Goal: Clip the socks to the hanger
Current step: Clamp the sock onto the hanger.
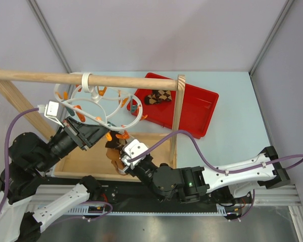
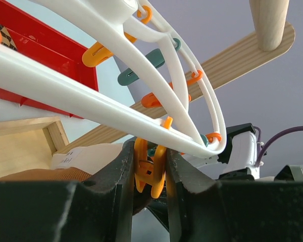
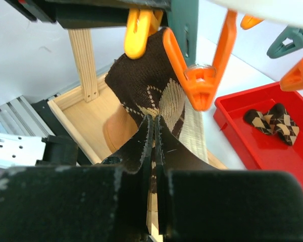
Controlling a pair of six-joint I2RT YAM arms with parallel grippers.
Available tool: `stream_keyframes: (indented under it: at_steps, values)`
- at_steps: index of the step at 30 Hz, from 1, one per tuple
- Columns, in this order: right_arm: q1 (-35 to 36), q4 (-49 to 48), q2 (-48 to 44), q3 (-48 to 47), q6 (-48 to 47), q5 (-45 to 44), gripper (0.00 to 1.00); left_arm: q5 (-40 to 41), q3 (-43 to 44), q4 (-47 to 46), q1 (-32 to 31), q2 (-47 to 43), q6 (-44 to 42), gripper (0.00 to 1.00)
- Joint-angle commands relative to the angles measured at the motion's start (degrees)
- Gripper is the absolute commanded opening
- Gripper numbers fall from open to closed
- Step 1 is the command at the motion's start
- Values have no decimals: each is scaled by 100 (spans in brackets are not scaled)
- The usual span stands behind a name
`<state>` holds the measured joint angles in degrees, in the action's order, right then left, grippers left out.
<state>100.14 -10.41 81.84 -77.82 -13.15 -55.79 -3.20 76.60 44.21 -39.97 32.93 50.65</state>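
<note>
Right hand (image 3: 154, 132): closed tight on a sock (image 3: 141, 83), which stands just above its fingertips, top edge at a yellow-orange peg (image 3: 139, 30). Left hand (image 2: 150, 169): partly closed, squeezing that peg on the white hanger (image 2: 91, 103). Sock: dark brown knit, tan and cream diamonds, crumpled. Second sock (image 3: 271, 123) lies well apart in the red tray (image 3: 242, 148).

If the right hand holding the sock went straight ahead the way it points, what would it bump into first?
Probably the orange peg that the left hand squeezes, just beyond the sock; depth is unclear.
</note>
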Motion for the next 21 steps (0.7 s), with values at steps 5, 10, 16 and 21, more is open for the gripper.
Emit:
stream_keyframes:
  at_steps: [5,10,16,21]
  values:
    - [-38,30,279,-576,198,42,0,259,-66,-70,6,-23,270,0]
    - [-91,48,332,-620,304,-2,0,285,-92,-18,6,-58,261,0]
    - [-117,-110,262,-646,401,156,0,311,-391,-201,6,-339,261,16]
    - [-144,-206,166,-638,559,367,0,311,-593,-290,-2,-489,261,43]
